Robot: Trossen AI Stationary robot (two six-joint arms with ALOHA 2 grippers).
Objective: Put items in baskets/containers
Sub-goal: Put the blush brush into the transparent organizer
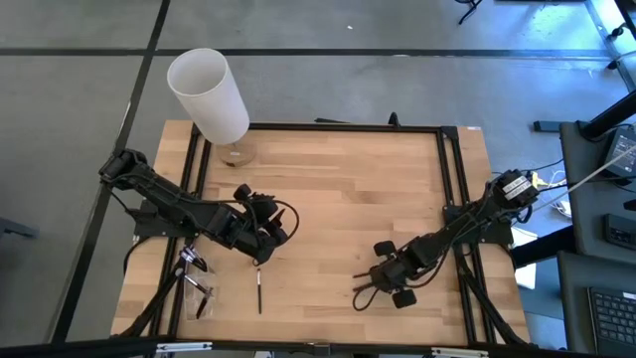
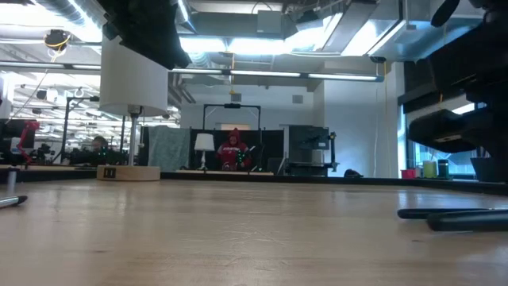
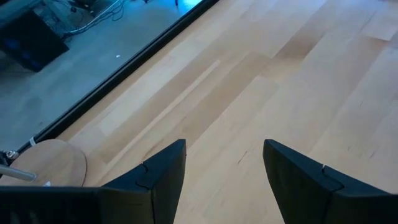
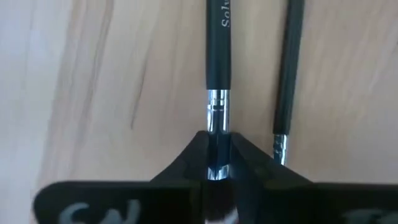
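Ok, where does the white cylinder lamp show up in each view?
High view: lamp, upper left, at the tabletop's far corner.
Low view: left side, shade above its round base.
Left wrist view: only that base, near the tabletop's edge.
Right wrist view: not in it.
Shared landmark: the wooden tabletop.

The high view looks straight down on the whole table (image 1: 348,199). The low view looks level across it. Both show the white cylinder (image 1: 209,94). Only the right wrist view looks closely at the wood.
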